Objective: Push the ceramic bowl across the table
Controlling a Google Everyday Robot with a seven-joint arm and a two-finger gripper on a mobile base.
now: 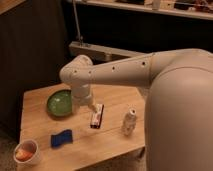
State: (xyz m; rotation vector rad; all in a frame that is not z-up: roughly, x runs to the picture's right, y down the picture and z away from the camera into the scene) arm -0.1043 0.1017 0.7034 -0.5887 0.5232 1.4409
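Note:
The green ceramic bowl (60, 103) sits on the far left part of the light wooden table (112, 140). My white arm reaches in from the right and bends down over the table. My gripper (88, 107) hangs just to the right of the bowl, close to its rim, above the table top. The arm's wrist covers part of the bowl's right edge.
A dark snack bar (97, 116) lies just right of the gripper. A small white can (129, 121) stands further right. A blue sponge (61, 138) lies near the front. A small white bowl with orange contents (26, 151) sits at the front left corner.

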